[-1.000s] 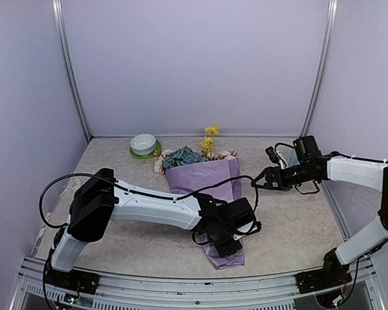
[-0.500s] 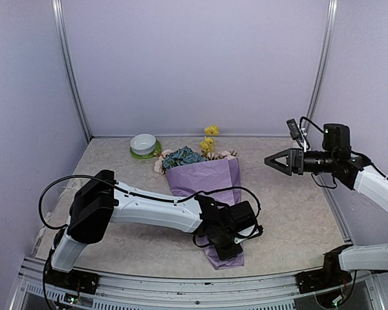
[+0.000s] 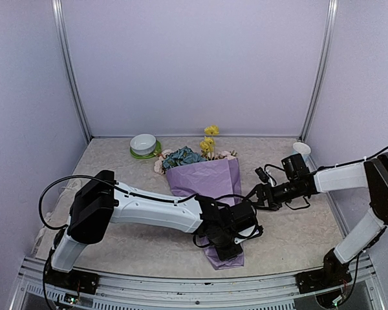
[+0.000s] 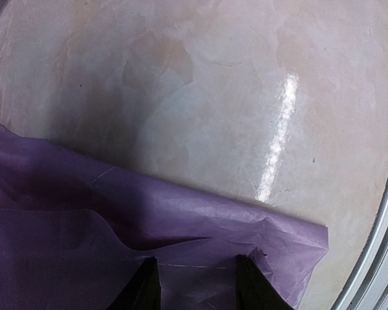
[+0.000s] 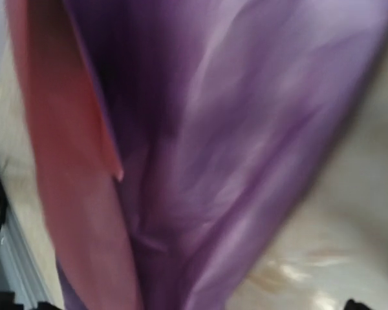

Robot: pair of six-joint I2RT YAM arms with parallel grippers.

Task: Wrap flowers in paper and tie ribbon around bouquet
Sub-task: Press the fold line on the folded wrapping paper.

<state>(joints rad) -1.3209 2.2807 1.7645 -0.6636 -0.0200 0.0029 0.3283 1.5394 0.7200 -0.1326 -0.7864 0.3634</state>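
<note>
The bouquet (image 3: 209,183) lies on the table as a lilac paper (image 4: 181,219) cone. The flowers (image 3: 183,157) show blue and yellow heads at its far, wide end. My left gripper (image 3: 227,240) reaches across and rests part open on the cone's narrow near end. In the left wrist view its two dark fingertips (image 4: 146,285) stand either side of a fold of paper, with the left gripper (image 4: 197,283) at the bottom edge. My right gripper (image 3: 257,192) hangs open just right of the cone. Its wrist view is a blur of lilac paper (image 5: 246,129). The ribbon is not in view.
A white bowl (image 3: 143,143) on a green saucer stands at the back left. A white cup (image 3: 301,149) sits at the back right by the post. Black cable loops hang off both arms near the cone. The table's metal front rail (image 4: 381,258) runs close to the cone's tip.
The right arm lifted up and back to the right, then came down again to the cone's right side, jaws open throughout. The left arm and bouquet stayed still.
</note>
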